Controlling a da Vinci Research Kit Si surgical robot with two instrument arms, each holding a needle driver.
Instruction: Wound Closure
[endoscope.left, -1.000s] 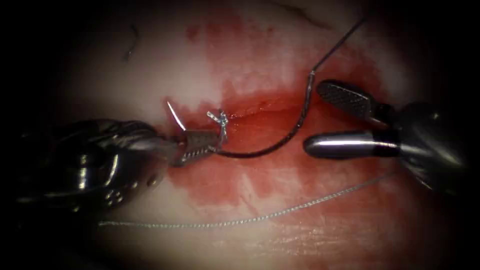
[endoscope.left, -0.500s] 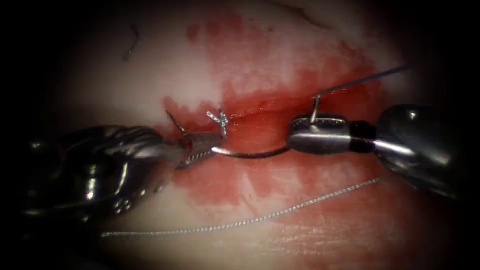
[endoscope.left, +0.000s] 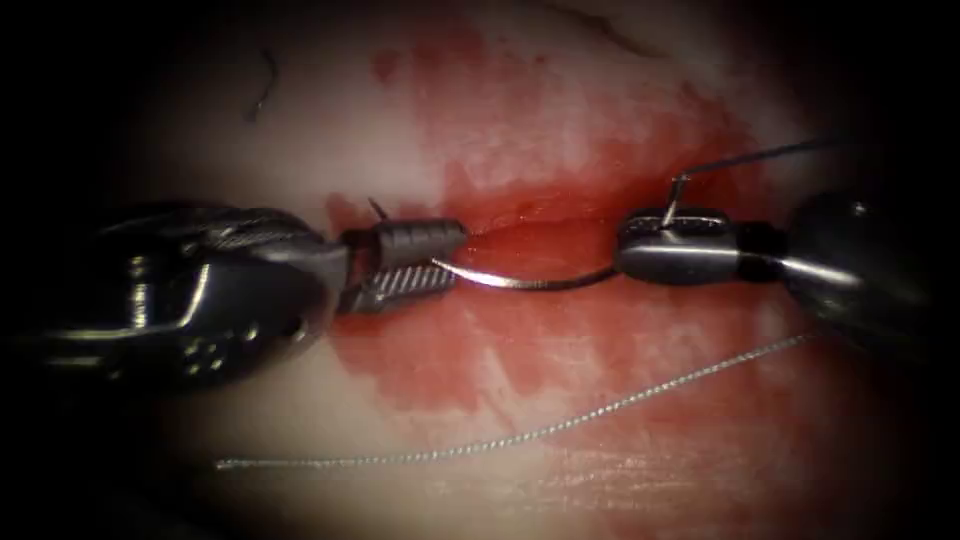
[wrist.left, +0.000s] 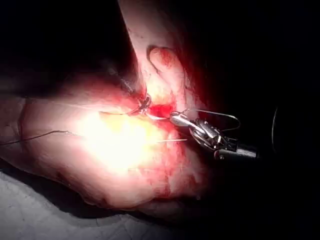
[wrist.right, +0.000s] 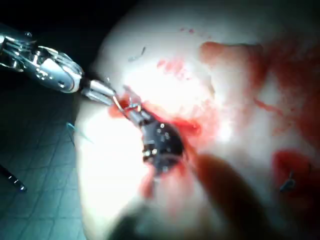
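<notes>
The curved needle (endoscope.left: 530, 283) lies across the red cut in the tissue (endoscope.left: 560, 420); I cannot see it entering the tissue. My right tool (endoscope.left: 650, 250) is shut on the needle close to its thread end, right of the cut's middle. My left tool (endoscope.left: 445, 258) stands open on the left, and the needle's front part passes between its jaws. The needle tip (endoscope.left: 376, 208) pokes up behind the upper jaw. Dark thread (endoscope.left: 760, 155) leaves the needle's tail toward the right. In the right wrist view the left tool (wrist.right: 106, 93) faces my right tool (wrist.right: 131, 112) across the needle.
A long pale thread (endoscope.left: 520, 435) runs across the tissue below both tools, from lower left to the right. A short cut end of thread (endoscope.left: 262, 82) lies on the pale tissue at the upper left. Red fluid (endoscope.left: 560, 130) stains the tissue around the cut.
My right tool moved in and shut on the needle near its thread end. My left tool, which held the needle near its tip, has opened. The needle has shifted slightly right.
</notes>
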